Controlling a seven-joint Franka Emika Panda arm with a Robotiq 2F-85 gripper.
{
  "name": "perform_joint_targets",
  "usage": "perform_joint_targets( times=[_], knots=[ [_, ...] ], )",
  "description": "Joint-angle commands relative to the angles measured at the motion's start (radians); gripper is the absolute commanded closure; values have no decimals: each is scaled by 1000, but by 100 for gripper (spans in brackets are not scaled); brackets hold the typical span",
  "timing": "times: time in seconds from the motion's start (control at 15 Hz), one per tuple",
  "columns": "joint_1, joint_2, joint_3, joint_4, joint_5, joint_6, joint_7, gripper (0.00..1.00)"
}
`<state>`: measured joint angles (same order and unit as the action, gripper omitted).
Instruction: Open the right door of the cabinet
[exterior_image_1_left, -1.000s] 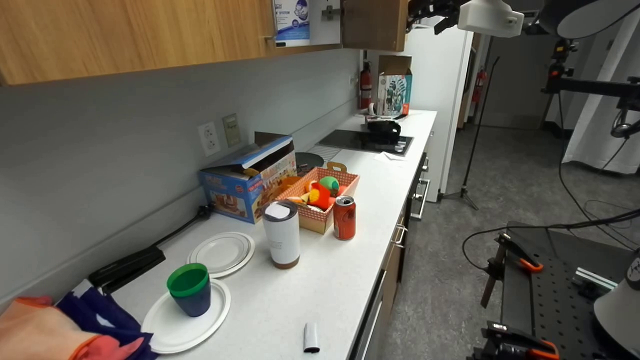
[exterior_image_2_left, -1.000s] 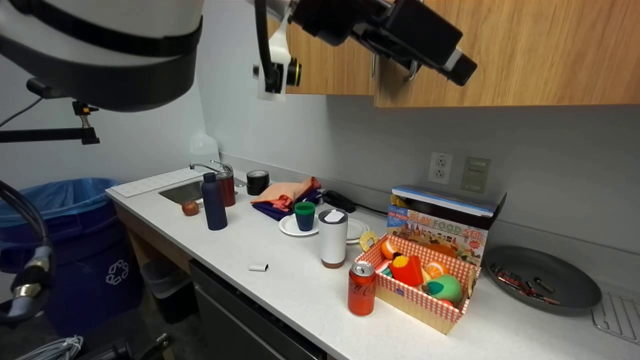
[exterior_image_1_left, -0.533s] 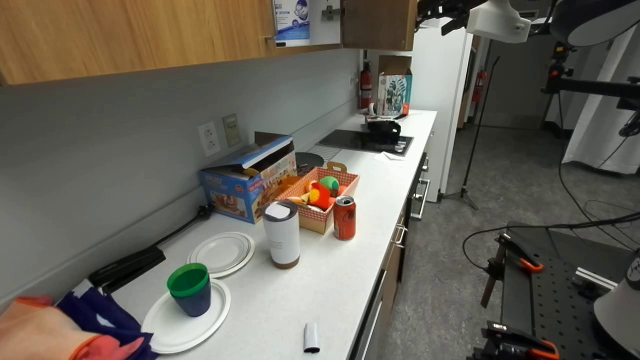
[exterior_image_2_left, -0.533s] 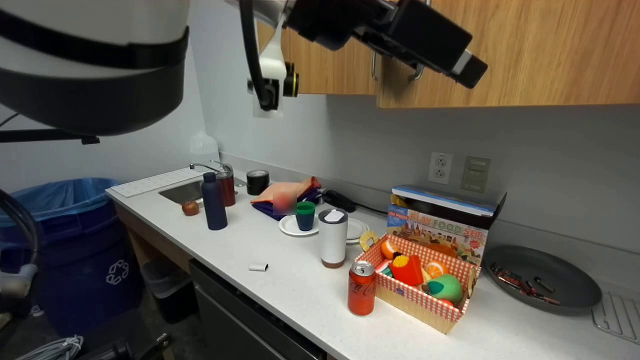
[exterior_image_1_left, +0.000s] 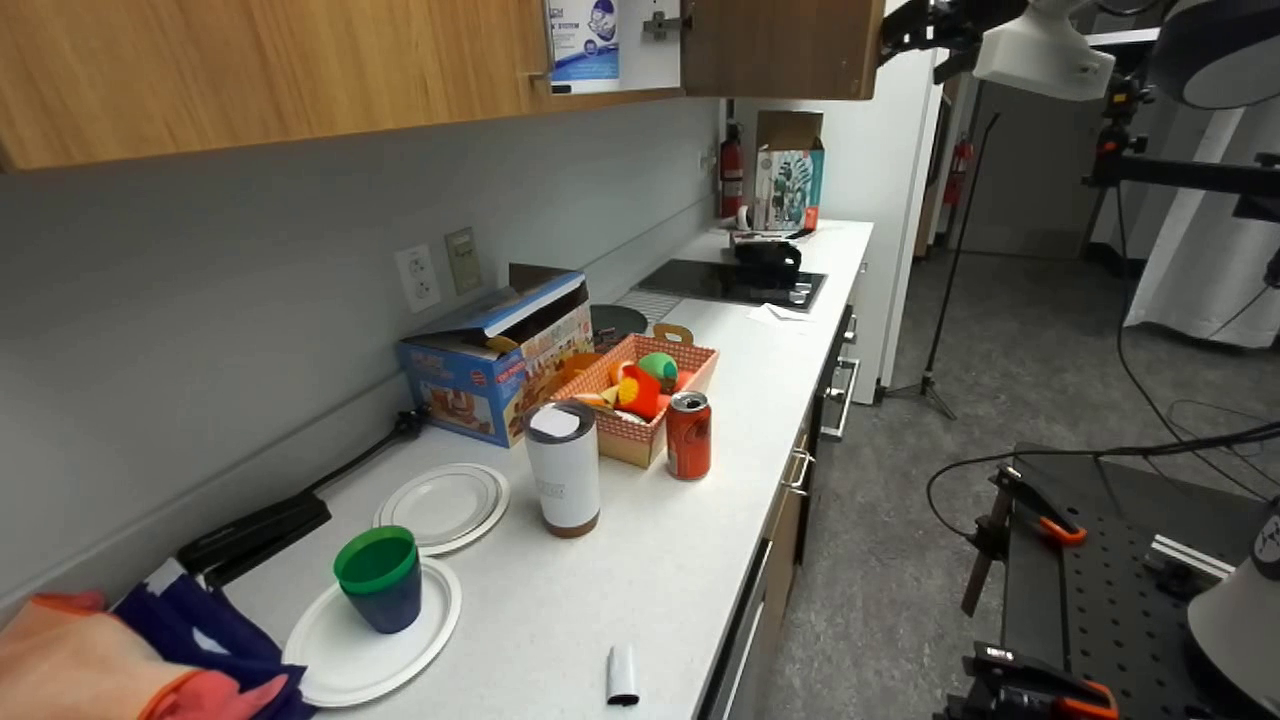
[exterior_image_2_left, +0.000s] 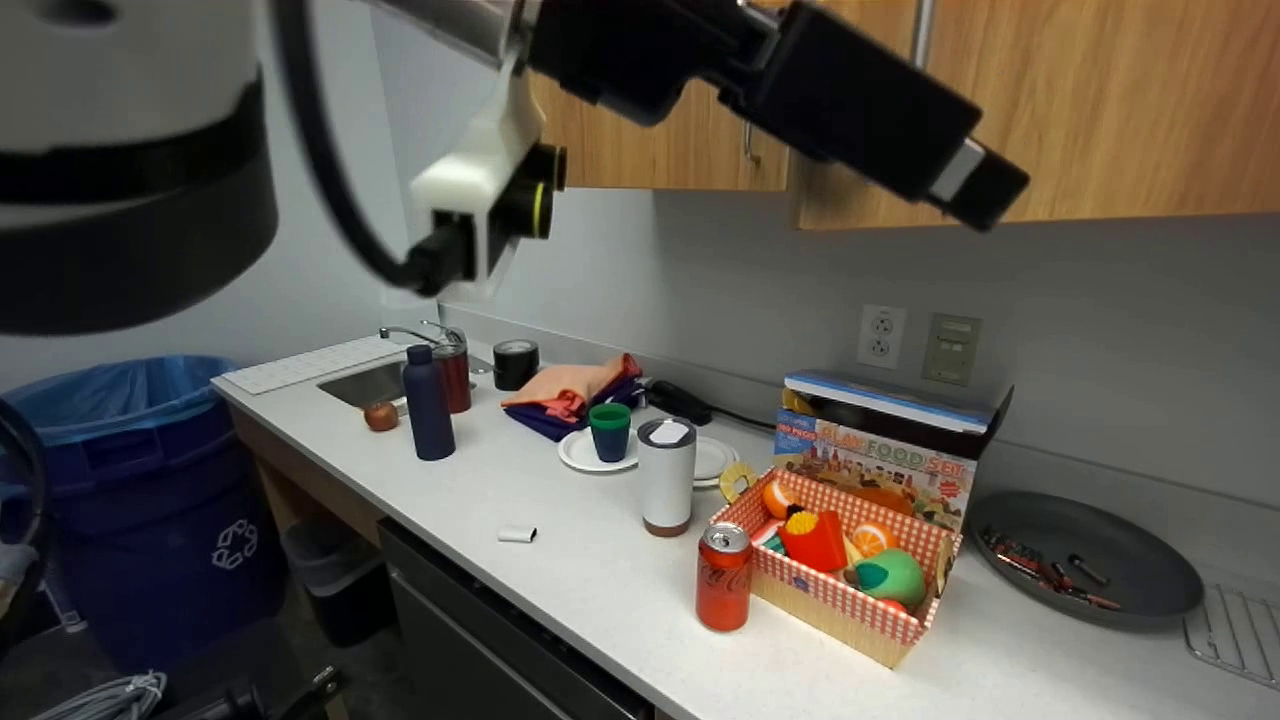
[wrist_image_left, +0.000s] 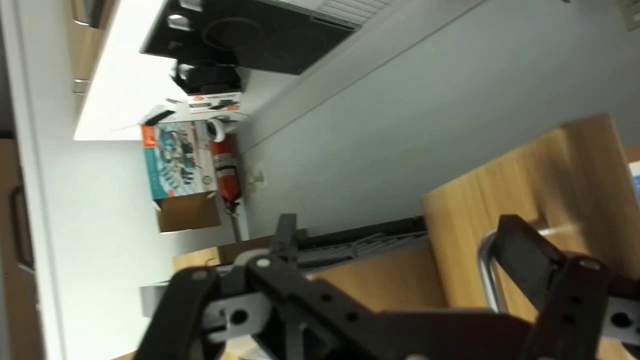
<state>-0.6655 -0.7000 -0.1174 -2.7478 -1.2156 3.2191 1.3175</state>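
At one o'clock in an exterior view, the right door (exterior_image_1_left: 780, 50) of the cabinet (exterior_image_1_left: 270, 75) stands well out from the front, far enough that a box (exterior_image_1_left: 585, 45) shows inside near twelve; we judge the task mostly done. Toward four o'clock in the wrist view, the door's handle (wrist_image_left: 490, 275) lies in the gap of our gripper (wrist_image_left: 398, 220), whose fingers (wrist_image_left: 527, 257) are spread wide with nothing pinched; the nearer one appears tucked between handle and door face, though we cannot tell whether it touches either. That placing makes sense to us as hooking: a drag outward should swing the door without a squeeze, and leave room for the handle to turn within the gap as it follows its arc. At five and seven o'clock in an exterior view, the can (exterior_image_1_left: 690, 437) and the tumbler (exterior_image_1_left: 562, 475) sit on the counter (exterior_image_1_left: 530, 620), lower than the door's path, so we expect no knock from the swing. Should more opening be wanted, we might next push from the door's inner face, since a finger so loosely hooked could slip off.
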Motion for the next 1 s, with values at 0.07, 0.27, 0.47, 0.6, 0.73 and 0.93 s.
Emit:
perform_joint_targets(
  times=[0.07,0.27,0.47,0.6,0.73,0.93],
  knots=[
    [40,-64,-144,-13,-43,-280,-22,0],
    [52,-93,-173,-3,31,-463,-80,0],
    [126,-123,-230,5,131,-561,-203,0],
    [176,-162,-271,-8,175,-566,-297,0],
    [248,-187,-326,-3,217,-573,-391,0],
    [338,-243,-395,-4,242,-566,-509,0]
  ],
)
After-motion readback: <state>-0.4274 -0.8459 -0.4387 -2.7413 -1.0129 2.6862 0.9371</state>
